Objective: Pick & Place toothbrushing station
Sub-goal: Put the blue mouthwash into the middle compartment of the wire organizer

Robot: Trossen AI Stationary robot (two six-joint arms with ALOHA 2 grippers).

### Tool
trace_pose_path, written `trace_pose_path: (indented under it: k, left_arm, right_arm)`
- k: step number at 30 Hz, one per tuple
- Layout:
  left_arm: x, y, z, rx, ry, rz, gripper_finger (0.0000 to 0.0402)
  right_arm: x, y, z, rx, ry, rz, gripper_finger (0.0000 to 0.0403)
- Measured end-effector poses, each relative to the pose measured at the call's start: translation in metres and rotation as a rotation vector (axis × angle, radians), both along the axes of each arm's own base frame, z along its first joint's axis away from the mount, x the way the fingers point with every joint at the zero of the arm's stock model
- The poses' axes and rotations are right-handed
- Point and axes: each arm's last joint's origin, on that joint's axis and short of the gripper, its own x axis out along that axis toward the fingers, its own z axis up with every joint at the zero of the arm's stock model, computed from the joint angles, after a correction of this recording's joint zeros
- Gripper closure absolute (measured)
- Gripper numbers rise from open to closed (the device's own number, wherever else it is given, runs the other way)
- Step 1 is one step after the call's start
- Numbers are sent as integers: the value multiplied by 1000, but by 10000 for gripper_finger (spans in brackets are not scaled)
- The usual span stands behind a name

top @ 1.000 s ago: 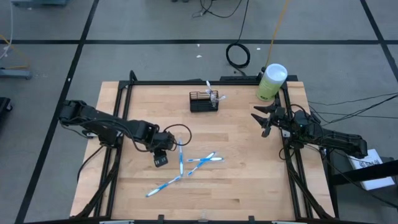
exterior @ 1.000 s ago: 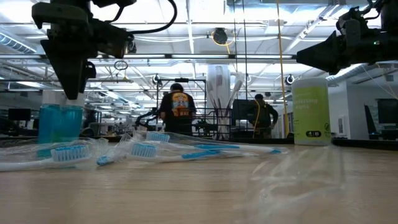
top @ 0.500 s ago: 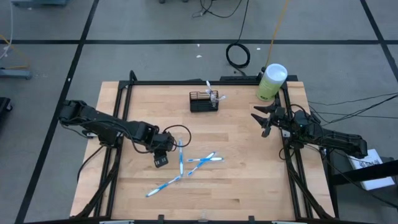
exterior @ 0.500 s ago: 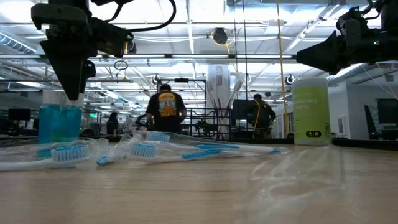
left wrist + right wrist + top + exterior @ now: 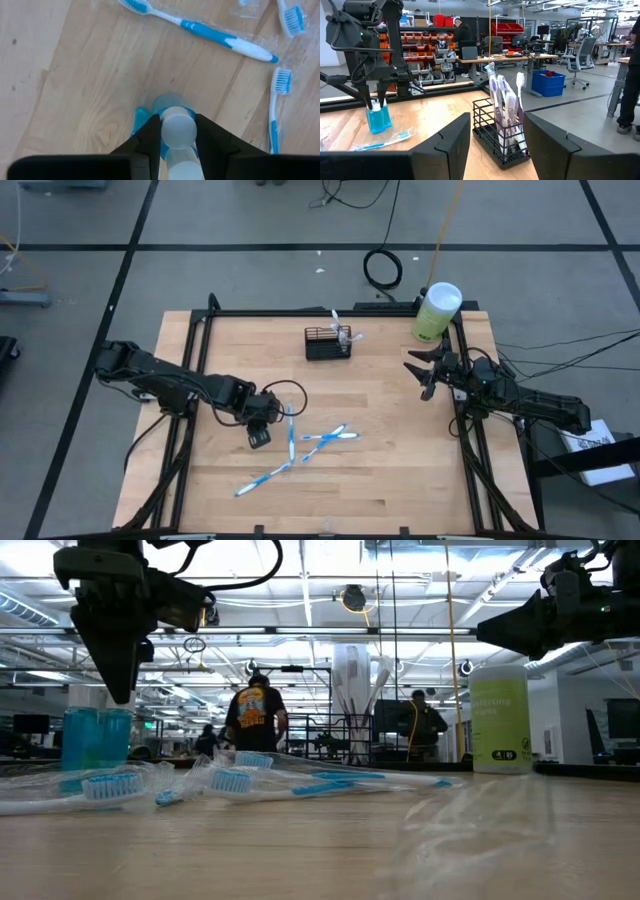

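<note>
A small blue bottle with a white cap stands upright on the wood table at the left. My left gripper points down over it, shut on the cap; in the low view my left gripper hides the cap above the bottle. The toothbrushing station, a black wire basket holding upright toothbrushes, stands on its base at the far middle; it also shows as the basket. My right gripper hangs open and level at the table's right side, touching nothing. My left gripper pinches the bottle's white cap between its two fingers, one on each side. The fingers come from above, pointing down. The bottle stands upright with its base on the table.
Several blue-and-white toothbrushes in clear wrap lie on the table just right of my left gripper, one nearer the front. A tall pale-green cylinder with a white lid stands at the far right corner. People move in the room behind.
My left gripper has stayed over the bottle, and in the low view its outline has drawn in narrower. A person in the room behind has walked across the low view.
</note>
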Motion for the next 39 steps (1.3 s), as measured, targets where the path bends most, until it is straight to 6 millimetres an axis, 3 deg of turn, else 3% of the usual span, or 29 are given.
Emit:
trace_pose_path:
  k: [13, 21, 31, 39]
  left_arm:
    - [6, 4, 6, 7, -43, -5, 306]
    - [25, 16, 49, 86, -184, -73, 306]
    - [42, 74, 135, 398, -396, -103, 306]
    - [63, 146, 154, 507, -383, -135, 306]
  right_arm:
    - [0, 0, 0, 0, 0, 0, 232]
    - [0, 0, 0, 0, 0, 0, 232]
    - [0, 0, 0, 0, 0, 0, 231]
    - [0, 0, 0, 0, 0, 0, 232]
